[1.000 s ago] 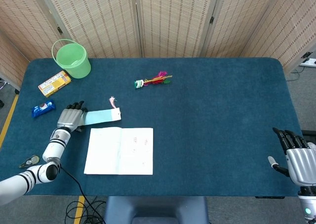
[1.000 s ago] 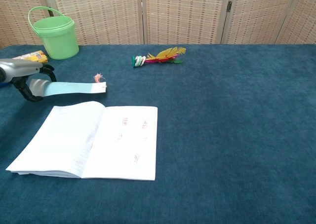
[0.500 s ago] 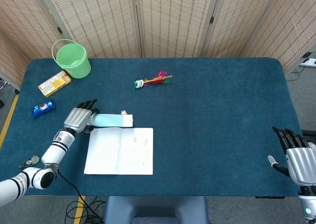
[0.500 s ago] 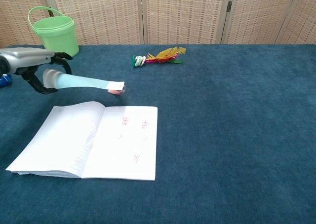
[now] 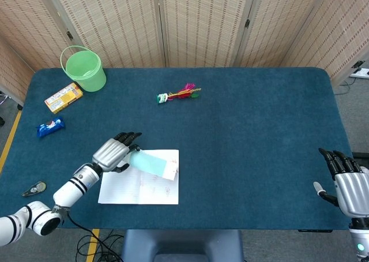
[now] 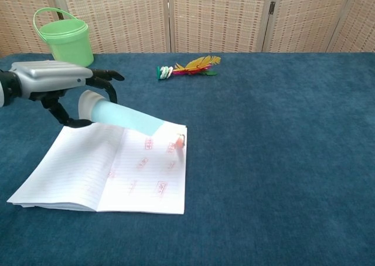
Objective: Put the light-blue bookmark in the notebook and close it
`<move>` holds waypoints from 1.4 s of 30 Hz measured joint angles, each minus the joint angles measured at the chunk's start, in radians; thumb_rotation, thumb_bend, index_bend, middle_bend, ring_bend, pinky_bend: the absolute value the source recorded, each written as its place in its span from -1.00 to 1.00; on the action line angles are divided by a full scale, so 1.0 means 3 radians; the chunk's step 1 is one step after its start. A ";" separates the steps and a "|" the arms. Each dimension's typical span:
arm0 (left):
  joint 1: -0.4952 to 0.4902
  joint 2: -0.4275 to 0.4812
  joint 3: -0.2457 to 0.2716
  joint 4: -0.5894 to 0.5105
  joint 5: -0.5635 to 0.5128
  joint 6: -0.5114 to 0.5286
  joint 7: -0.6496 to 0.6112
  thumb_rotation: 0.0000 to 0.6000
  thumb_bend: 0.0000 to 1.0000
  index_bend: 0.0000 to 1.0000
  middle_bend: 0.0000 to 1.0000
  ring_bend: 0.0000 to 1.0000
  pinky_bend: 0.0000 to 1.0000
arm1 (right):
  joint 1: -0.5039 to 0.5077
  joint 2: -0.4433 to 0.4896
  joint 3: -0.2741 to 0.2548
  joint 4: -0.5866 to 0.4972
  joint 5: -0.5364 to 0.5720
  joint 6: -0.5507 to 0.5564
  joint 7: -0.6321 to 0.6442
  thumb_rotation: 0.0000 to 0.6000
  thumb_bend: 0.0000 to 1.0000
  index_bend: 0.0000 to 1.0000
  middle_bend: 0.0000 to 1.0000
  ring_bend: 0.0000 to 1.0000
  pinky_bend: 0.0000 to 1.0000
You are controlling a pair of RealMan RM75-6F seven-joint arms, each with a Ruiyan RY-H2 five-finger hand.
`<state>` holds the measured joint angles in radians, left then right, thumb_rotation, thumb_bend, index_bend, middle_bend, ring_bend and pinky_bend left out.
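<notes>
Left hand (image 5: 113, 153) gripping one end of the light-blue bookmark (image 5: 153, 163), held above the open notebook (image 5: 138, 181), far end with the pink tassel (image 6: 179, 141) over the right page. Right hand (image 5: 347, 184) at the table's (image 5: 259, 129) right edge, fingers spread, holding nothing. Green bucket (image 5: 85, 69) at the far left corner.

Left hand (image 5: 113, 153) holding light-blue bookmark (image 5: 153, 164) over open notebook (image 5: 139, 179), right hand (image 5: 347, 184) idle, fingers apart

Backdrop: woven folding screen (image 5: 202, 22) | Table (image 5: 259, 129): dark-blue felt top | Floor (image 5: 351, 103): grey, yellow tape line (image 5: 10, 136) left
</notes>
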<state>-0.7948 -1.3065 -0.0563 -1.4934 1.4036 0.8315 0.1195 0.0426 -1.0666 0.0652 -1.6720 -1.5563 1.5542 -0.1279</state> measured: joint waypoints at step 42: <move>-0.0446 -0.0054 0.0406 0.0129 0.1062 -0.0227 -0.0400 1.00 -0.19 -0.38 -1.00 -1.00 -0.72 | -0.0069 -0.0004 -0.0031 -0.0017 -0.0025 0.0070 -0.0008 1.00 -0.61 -0.73 -0.59 -0.69 -0.52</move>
<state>-0.9287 -1.3228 0.0655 -1.4547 1.7223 0.7634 -0.0004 0.0220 -1.0678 0.0557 -1.6772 -1.5637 1.5752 -0.1305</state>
